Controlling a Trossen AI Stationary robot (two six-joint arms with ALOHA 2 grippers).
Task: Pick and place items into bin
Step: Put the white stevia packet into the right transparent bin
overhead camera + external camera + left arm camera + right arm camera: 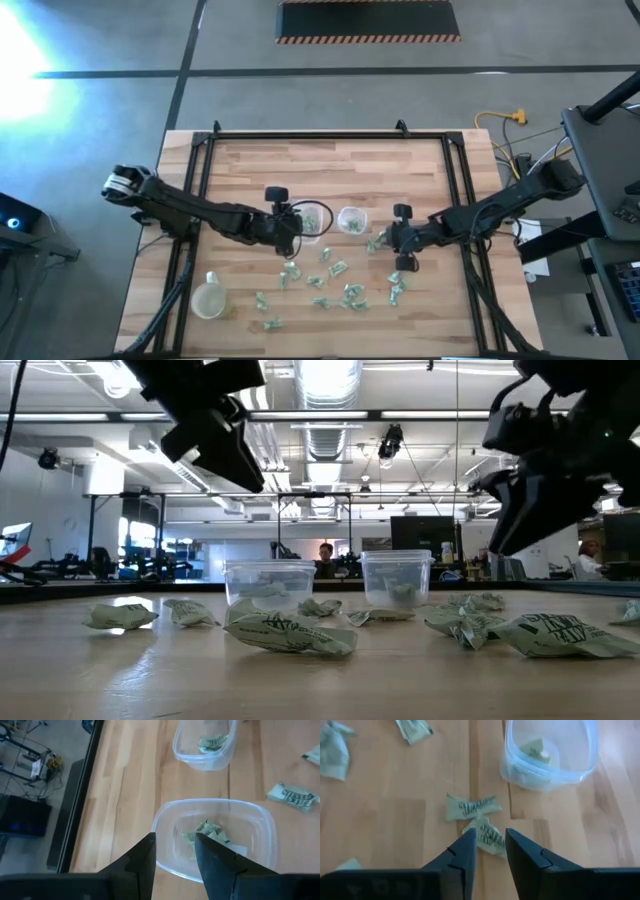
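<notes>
I'd drop the right gripper (489, 845), fingers narrowly apart and empty, straight onto the wrapped piece (487, 837) beside the clear container (549, 750), centring before closing.

Left arm: reaches in from the left edge of the worktop, stretched toward the centre, wrist bent down. My left pincer (297, 228) hangs above the worktop, not touching it; its two dark fingers (142, 857) stand a narrow gap apart, nothing between them.

Right arm: comes in from the right edge, angled toward the centre, elbow out past the worktop's right rim. My right pincer (397, 245) is held low, right of centre, fingers (465, 854) slightly parted and empty. In the low view both wrists hang clear of the surface.
</notes>
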